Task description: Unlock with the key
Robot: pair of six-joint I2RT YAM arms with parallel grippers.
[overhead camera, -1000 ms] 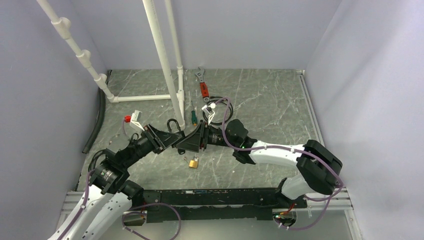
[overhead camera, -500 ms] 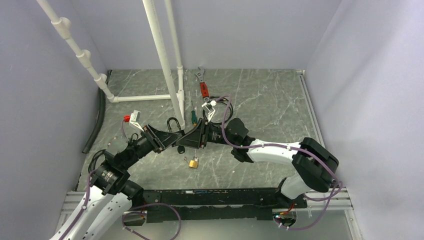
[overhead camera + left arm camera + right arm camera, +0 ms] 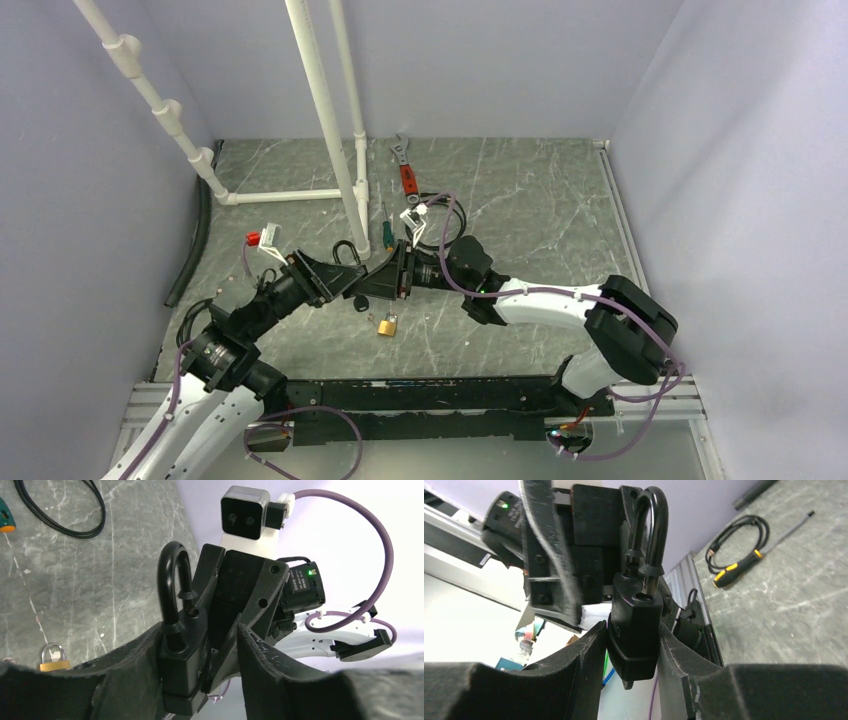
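Key point(image 3: 358, 302): dark round head on the surface side, just below both tools, near brass padlock point(image 3: 386, 325); blade direction unreadable.
Black padlock point(image 3: 639, 610): shackle beyond the fingertips.
Right tool point(image 3: 630, 627): clenched on its body.
Left tool point(image 3: 197, 630): released, one finger touching.

The grey marbled tabletop point(image 3: 540, 210) is boxed in by pale lilac walls point(image 3: 90, 200). A frame of white pipes point(image 3: 322, 110) rises from its far left part, and a black hose point(image 3: 192, 240) lies along the left wall. Near the back lies a red-handled wrench point(image 3: 405, 172), and nearer, just beside the pipe's foot, a green-handled screwdriver point(image 3: 387, 236) next to a loop of black cable point(image 3: 101, 511). A small brass padlock point(image 3: 386, 325) sits toward the front, shackle closed, with small keys just beside it.
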